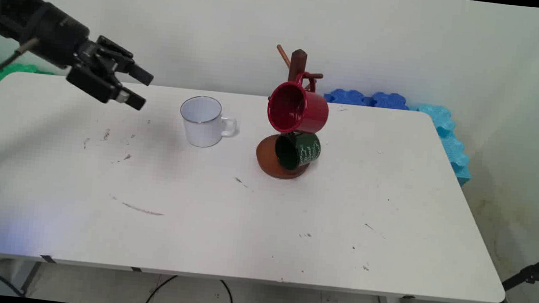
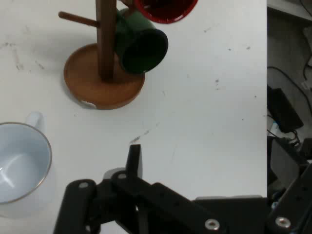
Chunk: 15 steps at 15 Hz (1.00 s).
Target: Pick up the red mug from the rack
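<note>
I see the jaws spread apart with nothing between them. My black two-finger gripper (image 1: 138,88) hangs above the table's far left part, pointing right and slightly down; in the hand view (image 2: 134,161) both finger tips show above the linkage. Nearest thing is the white enamel mug with a dark rim (image 1: 202,121), upright on the white table (image 1: 253,219), handle toward the right, a little to the right of the fingers and not touched; in the hand view it sits at lower left (image 2: 19,163). Further right stands a brown wooden mug tree with a round base (image 1: 282,165). A red mug (image 1: 298,109) hangs from an upper peg, mouth facing left. A dark green mug (image 1: 298,150) hangs lower, just above the base. Blue foam pieces (image 1: 402,105) lie behind the table's far right edge.
</note>
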Motion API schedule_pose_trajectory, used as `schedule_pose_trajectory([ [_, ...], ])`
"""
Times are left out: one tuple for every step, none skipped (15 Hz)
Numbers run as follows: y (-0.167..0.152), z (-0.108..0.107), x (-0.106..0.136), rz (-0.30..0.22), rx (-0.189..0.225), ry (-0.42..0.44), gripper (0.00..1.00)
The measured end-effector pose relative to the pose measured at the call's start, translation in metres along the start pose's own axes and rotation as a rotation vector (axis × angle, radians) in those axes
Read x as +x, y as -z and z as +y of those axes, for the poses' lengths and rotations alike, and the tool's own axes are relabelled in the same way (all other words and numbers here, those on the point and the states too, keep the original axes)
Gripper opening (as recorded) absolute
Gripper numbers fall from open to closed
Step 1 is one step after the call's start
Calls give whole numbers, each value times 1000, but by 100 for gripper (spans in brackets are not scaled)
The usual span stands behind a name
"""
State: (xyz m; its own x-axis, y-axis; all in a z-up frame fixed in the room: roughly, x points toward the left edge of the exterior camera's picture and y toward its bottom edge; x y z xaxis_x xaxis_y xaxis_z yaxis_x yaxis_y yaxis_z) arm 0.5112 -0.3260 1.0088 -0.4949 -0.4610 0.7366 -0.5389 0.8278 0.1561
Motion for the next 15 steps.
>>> schedule_pose_trajectory([
  [-5,5,2,4,13,2,100],
  [-10,10,5,7,25,7,100],
  [-15,14,8,10,37,14,100],
  [-18,16,11,12,45,17,100],
  [-23,20,14,15,57,24,100],
  [-26,21,17,16,65,29,100],
  [-31,24,20,18,75,36,100],
  [-34,26,23,19,81,42,100],
  [-40,28,28,19,89,51,100],
  [-44,30,32,19,95,61,100],
  [-49,33,37,20,101,74,100],
  [-53,35,42,22,105,86,100],
  [-56,36,46,24,108,94,100],
  [-61,37,52,29,112,106,100],
  [-64,38,57,32,116,114,100],
])
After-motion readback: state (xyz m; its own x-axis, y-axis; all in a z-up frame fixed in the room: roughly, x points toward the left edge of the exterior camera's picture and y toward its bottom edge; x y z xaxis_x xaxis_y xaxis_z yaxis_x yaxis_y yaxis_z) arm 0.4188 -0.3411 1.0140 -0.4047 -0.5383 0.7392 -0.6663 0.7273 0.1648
